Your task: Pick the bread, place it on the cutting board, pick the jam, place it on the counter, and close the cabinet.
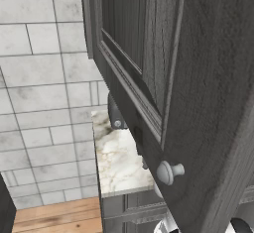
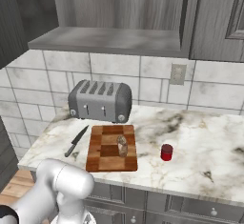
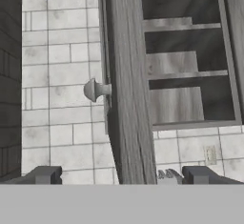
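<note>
The bread (image 2: pixel 122 145) lies on the checkered cutting board (image 2: pixel 102 156), on the marbled counter (image 2: pixel 205 142). To the right of the board the small red jam (image 2: pixel 166 152) stands on the stone. In the hand view the cabinet door (image 3: pixel 126 85) hangs open and edge-on, its round knob (image 3: pixel 95 90) pointing left, with bare shelves (image 3: pixel 183 25) to its right. My gripper (image 3: pixel 123 175) is open, its fingertips (image 3: pixel 45 174) spread wide on either side of the door's lower edge and holding nothing. The same door (image 1: pixel 198 78) looms close in the left base view, knob (image 1: pixel 170 171) low.
A grey toaster (image 2: pixel 100 100) sits behind the board, and a black-handled knife (image 2: pixel 76 141) lies to its left. A wall outlet (image 2: pixel 177 74) is on the tiles. The counter's left end (image 1: pixel 121 162) drops to a wood floor (image 1: pixel 54 217). My white arm (image 2: pixel 62 189) rises at lower left.
</note>
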You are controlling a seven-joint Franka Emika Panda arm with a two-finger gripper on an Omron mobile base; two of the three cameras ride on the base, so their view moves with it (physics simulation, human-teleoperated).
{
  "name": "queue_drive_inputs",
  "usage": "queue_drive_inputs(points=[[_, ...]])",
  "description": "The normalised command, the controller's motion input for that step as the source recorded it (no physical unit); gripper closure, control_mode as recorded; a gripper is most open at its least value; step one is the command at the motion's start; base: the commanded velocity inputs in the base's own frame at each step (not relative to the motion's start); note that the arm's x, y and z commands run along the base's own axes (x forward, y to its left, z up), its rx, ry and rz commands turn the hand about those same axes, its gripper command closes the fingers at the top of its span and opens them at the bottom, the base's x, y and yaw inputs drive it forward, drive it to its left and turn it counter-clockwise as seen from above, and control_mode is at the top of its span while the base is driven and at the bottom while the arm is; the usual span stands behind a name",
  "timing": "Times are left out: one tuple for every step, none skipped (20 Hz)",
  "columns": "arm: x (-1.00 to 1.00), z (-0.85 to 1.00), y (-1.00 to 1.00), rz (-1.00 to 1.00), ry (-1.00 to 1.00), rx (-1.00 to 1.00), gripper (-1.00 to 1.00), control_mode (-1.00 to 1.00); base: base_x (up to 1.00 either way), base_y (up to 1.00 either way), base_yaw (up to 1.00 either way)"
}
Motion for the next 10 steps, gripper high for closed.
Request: queue_drive_inputs(points=[[0.00, 0.00, 0.21, 0.00, 0.00, 0.00, -1.00, -1.00, 0.00, 0.00, 0.00], [0.00, 0.00, 0.17, 0.00, 0.00, 0.00, -1.00, -1.00, 0.00, 0.00, 0.00], [0.00, 0.00, 0.15, -0.01, 0.00, 0.00, -1.00, -1.00, 0.00, 0.00, 0.00], [0.00, 0.00, 0.11, -0.03, 0.00, 0.00, -1.00, -1.00, 0.00, 0.00, 0.00], [0.00, 0.00, 0.11, -0.05, 0.00, 0.00, -1.00, -1.00, 0.00, 0.00, 0.00], [0.00, 0.00, 0.09, -0.05, 0.00, 0.00, -1.00, -1.00, 0.00, 0.00, 0.00], [0.00, 0.00, 0.09, -0.06, 0.00, 0.00, -1.00, -1.00, 0.00, 0.00, 0.00], [0.00, 0.02, 0.08, -0.07, 0.00, 0.00, -1.00, -1.00, 0.00, 0.00, 0.00], [0.00, 0.04, 0.06, -0.08, 0.00, 0.00, -1.00, -1.00, 0.00, 0.00, 0.00], [0.00, 0.04, 0.06, -0.08, 0.00, 0.00, -1.00, -1.00, 0.00, 0.00, 0.00]])
